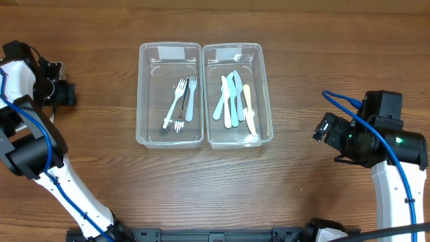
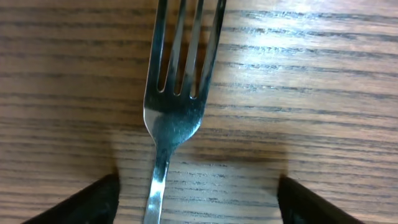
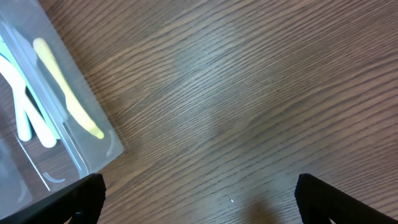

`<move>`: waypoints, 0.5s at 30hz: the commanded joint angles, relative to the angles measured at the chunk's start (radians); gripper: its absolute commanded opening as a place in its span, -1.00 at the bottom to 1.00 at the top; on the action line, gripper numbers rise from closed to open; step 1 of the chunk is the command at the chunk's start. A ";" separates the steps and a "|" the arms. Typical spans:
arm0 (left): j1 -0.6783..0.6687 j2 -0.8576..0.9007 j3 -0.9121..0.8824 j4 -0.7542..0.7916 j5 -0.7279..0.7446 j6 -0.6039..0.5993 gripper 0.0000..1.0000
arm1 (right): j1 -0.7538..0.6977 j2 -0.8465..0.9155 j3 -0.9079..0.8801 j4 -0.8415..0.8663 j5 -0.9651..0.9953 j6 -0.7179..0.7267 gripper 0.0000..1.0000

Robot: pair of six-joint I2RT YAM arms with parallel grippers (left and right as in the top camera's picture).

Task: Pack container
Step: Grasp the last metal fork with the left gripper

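Note:
Two clear plastic containers stand side by side at the table's middle. The left container [image 1: 170, 46] holds several metal forks [image 1: 183, 104]. The right container [image 1: 232, 46] holds several pastel plastic knives [image 1: 233, 101]. My left gripper [image 1: 64, 93] is at the far left, low over the table. In the left wrist view a metal fork [image 2: 174, 106] lies on the wood between its open fingers [image 2: 199, 193], untouched. This fork is partly hidden in the overhead view. My right gripper [image 1: 326, 131] is open and empty over bare wood, right of the knife container [image 3: 93, 149].
A yellow knife [image 3: 65, 93] lies along the near wall of the right container in the right wrist view. A blue cable [image 1: 349, 111] loops over the right arm. The wooden table [image 1: 302, 54] extends around both containers.

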 commanded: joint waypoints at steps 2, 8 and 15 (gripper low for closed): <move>-0.003 0.034 -0.012 -0.015 -0.007 0.000 -0.15 | -0.001 0.001 0.004 0.003 0.019 -0.004 1.00; -0.003 0.034 -0.012 -0.023 -0.007 0.001 -0.72 | -0.001 0.001 0.004 0.003 0.019 -0.004 1.00; -0.004 0.033 -0.011 -0.031 -0.007 -0.054 -0.92 | -0.001 0.001 0.004 0.004 0.020 -0.004 1.00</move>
